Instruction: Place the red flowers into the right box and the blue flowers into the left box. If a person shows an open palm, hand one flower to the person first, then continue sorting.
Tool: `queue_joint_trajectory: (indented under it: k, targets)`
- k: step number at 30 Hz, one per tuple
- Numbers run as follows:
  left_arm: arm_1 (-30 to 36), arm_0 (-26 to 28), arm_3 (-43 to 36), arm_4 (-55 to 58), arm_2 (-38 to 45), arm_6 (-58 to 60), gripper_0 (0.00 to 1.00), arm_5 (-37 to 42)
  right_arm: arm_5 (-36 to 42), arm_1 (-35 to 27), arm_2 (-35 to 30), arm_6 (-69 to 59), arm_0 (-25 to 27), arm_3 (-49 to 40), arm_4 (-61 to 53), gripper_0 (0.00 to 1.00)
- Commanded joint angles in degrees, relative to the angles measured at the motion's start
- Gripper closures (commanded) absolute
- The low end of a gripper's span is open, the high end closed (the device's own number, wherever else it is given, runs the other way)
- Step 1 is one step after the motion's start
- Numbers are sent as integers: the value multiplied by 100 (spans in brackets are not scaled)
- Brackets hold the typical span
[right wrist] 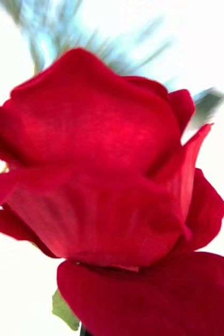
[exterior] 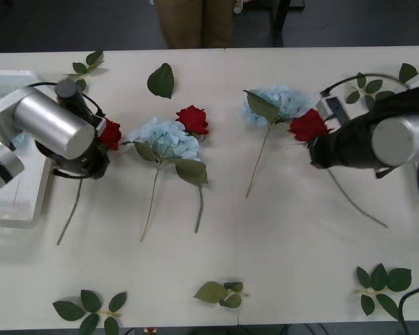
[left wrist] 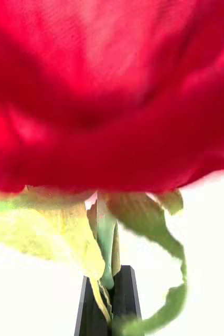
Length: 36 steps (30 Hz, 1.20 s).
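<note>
While both claws sit at rose heads, risk is a slip. Left claw point(left wrist: 107, 310) is closed on a rose point(exterior: 110, 132) stem just under the bloom, near left box point(exterior: 14, 202); wrong box for red. Right claw's point(exterior: 314, 150) fingers: can't tell, at a 2nd rose point(exterior: 309, 125) touching a blue cluster point(exterior: 279, 105), which may drag along. Another rose point(exterior: 193, 120) & blue flower point(exterior: 166, 138) lie mid-bench point(exterior: 286, 244); leaf sprigs point(exterior: 89, 307) scattered.

Legible text, labels, brands, numbers, signs: none. No readable marking appears in any of the views.
</note>
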Motion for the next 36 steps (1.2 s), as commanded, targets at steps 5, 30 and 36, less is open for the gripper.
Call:
queue_joint_trajectory:
  k: [5,30,36]
  targets:
    - [462,-152,-564,836,2004,-1375,100,1102,767,-1121,-1465,295,-847,-272,42,100]
    - [427,-143,-1117,3807,2584,-4055,100,-76,-3891,-2105,513,-13,-1603,4992,2125,100]
    - [427,-152,-1117,3851,2575,-4126,100,-102,-4076,-2026,689,-294,-1655,5124,2275,88]
